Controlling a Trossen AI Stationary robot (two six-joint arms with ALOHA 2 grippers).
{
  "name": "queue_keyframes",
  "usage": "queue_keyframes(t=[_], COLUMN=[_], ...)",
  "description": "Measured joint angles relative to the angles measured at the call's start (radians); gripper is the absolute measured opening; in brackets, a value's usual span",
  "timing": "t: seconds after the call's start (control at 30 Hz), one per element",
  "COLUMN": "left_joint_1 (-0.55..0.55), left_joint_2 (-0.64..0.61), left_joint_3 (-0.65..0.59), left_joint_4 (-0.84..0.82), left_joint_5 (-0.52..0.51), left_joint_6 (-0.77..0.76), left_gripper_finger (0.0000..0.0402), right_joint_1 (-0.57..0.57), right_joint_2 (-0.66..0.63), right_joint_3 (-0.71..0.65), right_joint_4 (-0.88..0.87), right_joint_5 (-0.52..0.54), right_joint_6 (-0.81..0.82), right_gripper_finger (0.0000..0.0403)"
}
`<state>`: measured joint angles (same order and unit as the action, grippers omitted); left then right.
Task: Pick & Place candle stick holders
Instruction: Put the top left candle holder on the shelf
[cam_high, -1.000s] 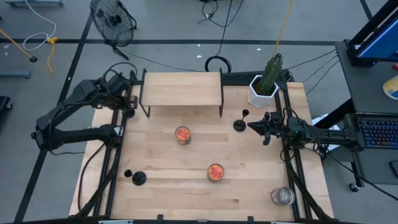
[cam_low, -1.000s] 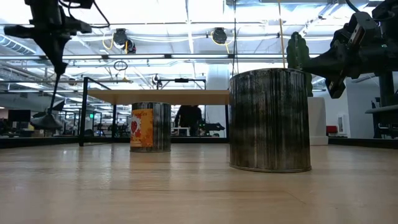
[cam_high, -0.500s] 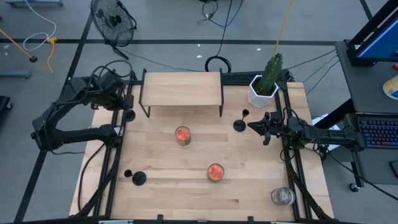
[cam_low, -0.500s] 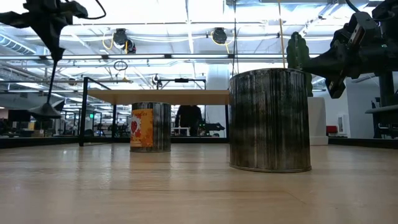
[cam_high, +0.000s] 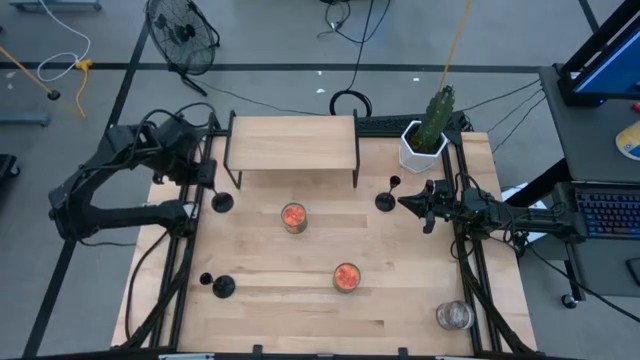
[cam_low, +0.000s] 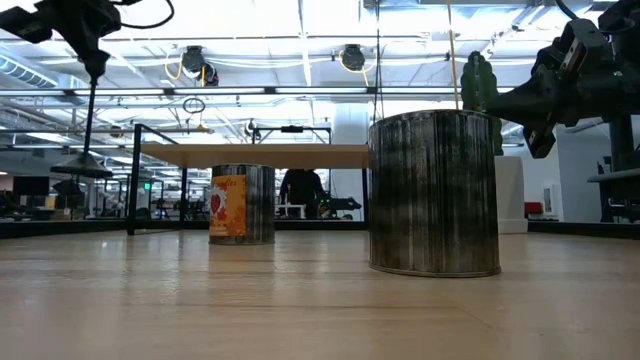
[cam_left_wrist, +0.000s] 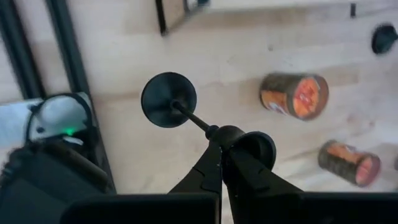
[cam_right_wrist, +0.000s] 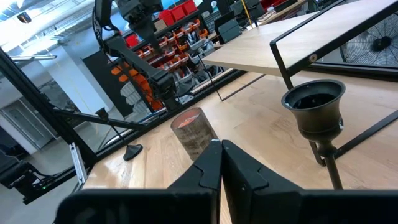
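Three black candle stick holders show. One hangs from my shut left gripper (cam_high: 205, 178) over the table's far left, its base (cam_high: 222, 202) in the air. Another holder (cam_high: 222, 287) stands on its round base at the near left. A third (cam_high: 385, 200) stands right of centre, its cup (cam_right_wrist: 313, 106) just ahead of my right gripper (cam_right_wrist: 221, 149). That gripper is shut, level and holds nothing. My left gripper pinches the holder's top end, at the small cup (cam_left_wrist: 213, 132), between its two fingers. The fingers come from above, pointing steeply down. The holder hangs below them with its stem (cam_low: 91, 115) about upright and its round base (cam_left_wrist: 168, 99) lifted clear of the table.
A low wooden shelf on black legs (cam_high: 293, 143) stands at the far middle, with a potted plant (cam_high: 425, 140) to its right. Two jars with orange contents (cam_high: 293, 217) (cam_high: 346, 277) stand mid-table. A clear glass jar (cam_high: 453, 315) stands at the near right corner.
My left gripper has risen and tipped toward the table's middle, staying shut on the holder. The holder has lifted higher: its stem has swung from slanted to about upright, and its base has come out from under the arm toward the table's middle.
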<state>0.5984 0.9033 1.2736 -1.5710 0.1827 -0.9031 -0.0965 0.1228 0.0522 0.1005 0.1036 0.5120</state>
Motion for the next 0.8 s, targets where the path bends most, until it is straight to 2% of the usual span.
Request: queue_keyframes(t=[0.2, 0.57, 0.8], left_joint_1=[-0.087, -0.211, -0.247], left_joint_2=[0.008, 0.053, 0.169], left_joint_3=[0.000, 0.008, 0.173], left_joint_4=[0.032, 0.329, 0.341], left_joint_5=[0.027, 0.086, 0.052], left_joint_6=[-0.056, -0.113, -0.057], left_gripper_finger=[0.0003, 0.0003, 0.0003], right_joint_1=[0.000, 0.000, 0.000], right_joint_2=[0.000, 0.000, 0.000], right_joint_3=[0.000, 0.000, 0.000], right_joint_4=[0.000, 0.000, 0.000], right_joint_5=[0.000, 0.000, 0.000], right_joint_6=[0.000, 0.000, 0.000], right_gripper_finger=[0.0004, 0.0004, 0.0004])
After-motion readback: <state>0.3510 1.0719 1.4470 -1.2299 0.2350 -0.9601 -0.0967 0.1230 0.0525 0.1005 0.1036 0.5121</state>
